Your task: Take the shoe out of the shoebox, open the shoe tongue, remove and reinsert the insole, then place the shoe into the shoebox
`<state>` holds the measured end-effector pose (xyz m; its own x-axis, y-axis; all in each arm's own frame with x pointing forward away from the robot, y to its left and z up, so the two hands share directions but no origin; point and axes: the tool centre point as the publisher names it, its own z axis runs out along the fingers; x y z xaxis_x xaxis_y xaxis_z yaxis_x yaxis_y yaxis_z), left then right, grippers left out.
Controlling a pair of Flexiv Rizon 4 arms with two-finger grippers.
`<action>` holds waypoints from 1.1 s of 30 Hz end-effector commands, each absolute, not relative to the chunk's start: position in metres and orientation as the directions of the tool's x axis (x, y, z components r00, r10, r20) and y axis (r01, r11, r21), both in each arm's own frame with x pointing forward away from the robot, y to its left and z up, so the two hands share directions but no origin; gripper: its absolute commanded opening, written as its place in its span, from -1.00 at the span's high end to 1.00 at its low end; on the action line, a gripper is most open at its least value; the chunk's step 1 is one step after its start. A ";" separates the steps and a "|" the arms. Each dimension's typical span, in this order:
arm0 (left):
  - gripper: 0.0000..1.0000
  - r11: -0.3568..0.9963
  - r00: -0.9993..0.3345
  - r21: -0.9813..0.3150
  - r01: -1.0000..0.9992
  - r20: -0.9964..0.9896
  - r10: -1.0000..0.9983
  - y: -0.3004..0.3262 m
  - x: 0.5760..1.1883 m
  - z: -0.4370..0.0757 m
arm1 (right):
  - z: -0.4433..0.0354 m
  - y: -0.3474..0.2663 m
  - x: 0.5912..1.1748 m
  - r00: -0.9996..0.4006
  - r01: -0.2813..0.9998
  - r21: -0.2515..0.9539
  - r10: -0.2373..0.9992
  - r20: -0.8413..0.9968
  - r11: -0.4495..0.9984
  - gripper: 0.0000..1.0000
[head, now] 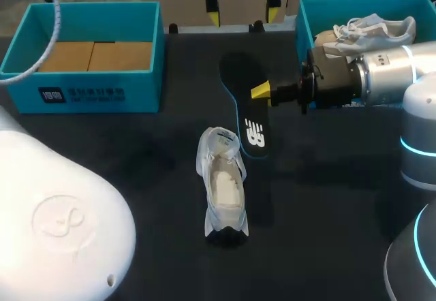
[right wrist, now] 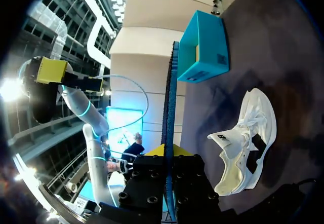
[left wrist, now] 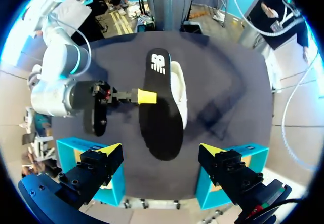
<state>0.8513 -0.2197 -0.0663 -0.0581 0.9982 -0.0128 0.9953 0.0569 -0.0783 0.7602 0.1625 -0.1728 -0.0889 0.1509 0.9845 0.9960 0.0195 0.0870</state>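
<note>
A white shoe (head: 223,186) stands on the dark table near the middle, its tongue pulled up and its inside bare; it also shows beside my right gripper (right wrist: 169,153). My right gripper (head: 261,92) is shut on the side edge of the black insole (head: 244,100) and holds it above the table, just beyond the shoe. In the right wrist view the insole (right wrist: 170,107) runs edge-on out from between the fingers. My left gripper (head: 243,16) hangs open and empty over the table's far edge, looking down on the insole (left wrist: 161,110) and the shoe (left wrist: 178,93).
A teal shoebox (head: 136,80) with brown cardboard inside stands at the far left. A second teal box (head: 305,16) at the far right holds another white shoe (head: 373,30). My right arm's silver wrist (head: 381,73) reaches in front of that box.
</note>
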 end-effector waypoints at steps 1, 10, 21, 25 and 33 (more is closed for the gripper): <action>-1.00 0.078 -0.075 -0.081 0.994 0.037 0.997 -0.220 0.854 -0.067 | -0.173 0.164 0.760 -0.089 0.996 0.088 0.152 0.984 0.018 1.00; -1.00 0.124 -0.141 -0.098 0.987 -0.190 0.972 -0.199 0.849 -0.059 | -0.173 0.164 0.760 -0.089 0.996 0.088 0.152 0.984 0.018 1.00; -1.00 0.144 -0.186 -0.125 0.982 -0.468 0.864 -0.183 0.832 -0.042 | -0.173 0.164 0.760 -0.089 0.996 0.088 0.152 0.984 0.018 1.00; -1.00 0.145 -0.198 -0.140 0.979 -0.536 0.820 -0.182 0.830 -0.041 | -0.173 0.164 0.760 -0.089 0.996 0.088 0.152 0.984 0.018 1.00; -1.00 0.159 -0.226 -0.161 0.974 -0.628 0.745 -0.177 0.829 -0.039 | -0.173 0.164 0.760 -0.089 0.996 0.088 0.152 0.984 0.018 1.00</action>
